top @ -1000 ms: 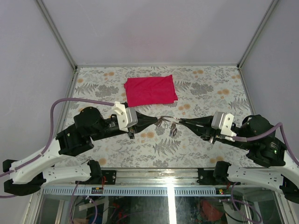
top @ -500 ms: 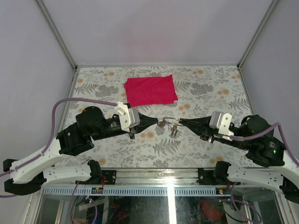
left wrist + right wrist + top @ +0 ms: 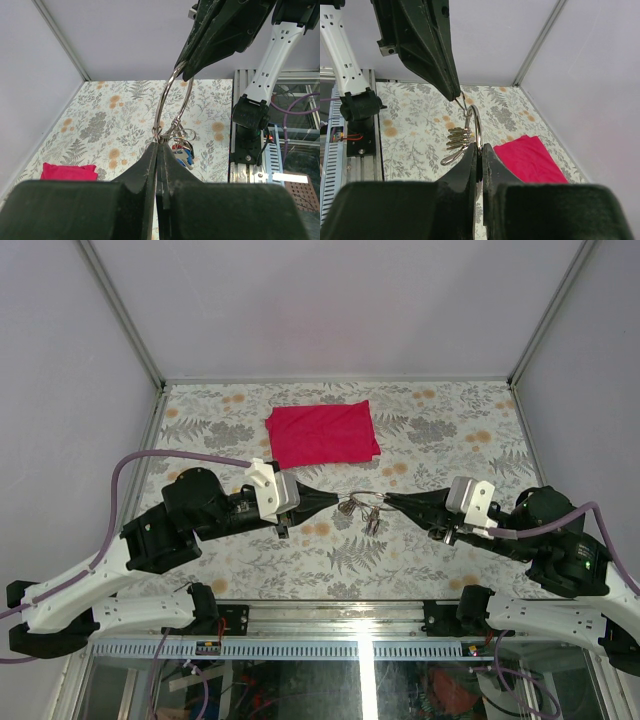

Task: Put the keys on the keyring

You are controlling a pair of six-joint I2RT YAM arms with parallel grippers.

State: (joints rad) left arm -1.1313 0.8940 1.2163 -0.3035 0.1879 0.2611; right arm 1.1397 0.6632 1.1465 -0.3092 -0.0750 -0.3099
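The silver keyring (image 3: 362,498) hangs above the table between my two grippers. My left gripper (image 3: 340,503) is shut on its left edge, and in the left wrist view the keyring (image 3: 170,100) rises from the closed left gripper (image 3: 160,144). My right gripper (image 3: 388,501) is shut on the opposite edge; in the right wrist view the right gripper (image 3: 480,147) pinches the keyring (image 3: 478,125). The keys (image 3: 372,522) dangle in a bunch from the ring, with blue and red heads on the keys (image 3: 184,150) and metal blades on the keys (image 3: 457,138).
A folded red cloth (image 3: 322,433) lies on the floral table surface (image 3: 450,430) behind the grippers. Grey walls close in the back and both sides. A metal rail (image 3: 330,618) runs along the near edge by the arm bases.
My right gripper has slid a little left and closed on the keyring. The left gripper has kept its grip and barely moved.
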